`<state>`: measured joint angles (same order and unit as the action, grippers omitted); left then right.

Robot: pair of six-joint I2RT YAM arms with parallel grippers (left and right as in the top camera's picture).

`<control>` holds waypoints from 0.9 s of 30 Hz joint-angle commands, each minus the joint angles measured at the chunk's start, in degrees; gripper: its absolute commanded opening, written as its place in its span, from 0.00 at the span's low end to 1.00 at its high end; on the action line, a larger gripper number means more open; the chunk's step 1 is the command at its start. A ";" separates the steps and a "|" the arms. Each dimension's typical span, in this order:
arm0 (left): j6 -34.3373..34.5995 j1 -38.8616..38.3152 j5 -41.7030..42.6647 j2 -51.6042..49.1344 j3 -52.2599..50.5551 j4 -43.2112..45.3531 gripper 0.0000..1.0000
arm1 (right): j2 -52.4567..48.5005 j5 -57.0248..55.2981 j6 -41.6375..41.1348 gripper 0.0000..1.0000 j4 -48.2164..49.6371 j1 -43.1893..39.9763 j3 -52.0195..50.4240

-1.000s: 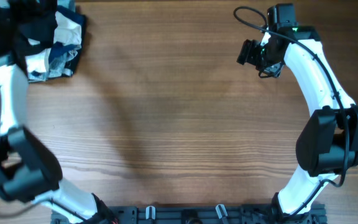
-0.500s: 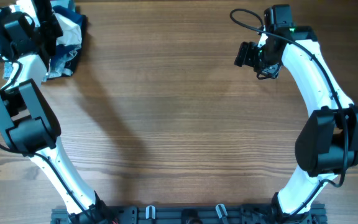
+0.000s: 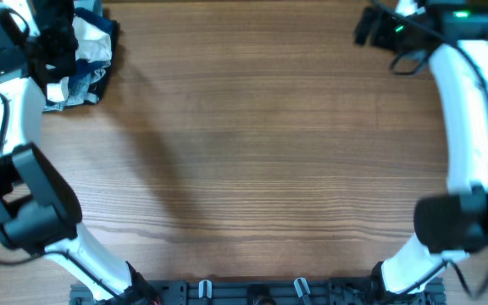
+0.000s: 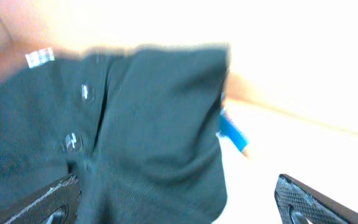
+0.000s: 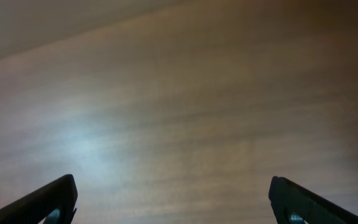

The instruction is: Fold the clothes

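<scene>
Two grippers are spread wide. The left gripper (image 4: 179, 202), at the upper left of the overhead frame, has its fingers well apart and clamps nothing; the black shirt (image 4: 142, 137) fills the left of its wrist view, buttons (image 4: 72, 142) showing. The shirt lies at the heap of garments (image 3: 87, 55) in the table's (image 3: 252, 152) upper-left corner, while the right gripper (image 5: 173, 199), at the upper right, hangs empty over the wood.

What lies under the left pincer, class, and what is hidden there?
Under the left pincer, whose jaws stand open, lies the black shirt. A blue item peeks past its right edge. Whatever is beneath the fabric is covered.
</scene>
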<state>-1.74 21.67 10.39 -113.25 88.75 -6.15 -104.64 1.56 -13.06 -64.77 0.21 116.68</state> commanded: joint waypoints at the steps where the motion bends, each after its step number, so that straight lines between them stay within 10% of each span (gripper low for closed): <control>1: 1.07 0.33 2.23 3.98 -0.22 -0.15 1.00 | 11.39 -4.52 2.64 1.00 -2.19 0.31 5.73; 19: 1.07 0.31 2.23 3.85 -0.24 -5.51 1.00 | 27.71 -3.08 2.67 1.00 -7.48 0.31 4.42; 27: 1.07 0.31 2.21 3.85 -0.24 -5.51 1.00 | 49.11 8.00 17.33 1.00 29.62 0.15 -39.36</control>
<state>-1.15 21.71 11.92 -109.23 88.75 -11.77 -65.08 3.53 -1.69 -44.93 0.30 93.43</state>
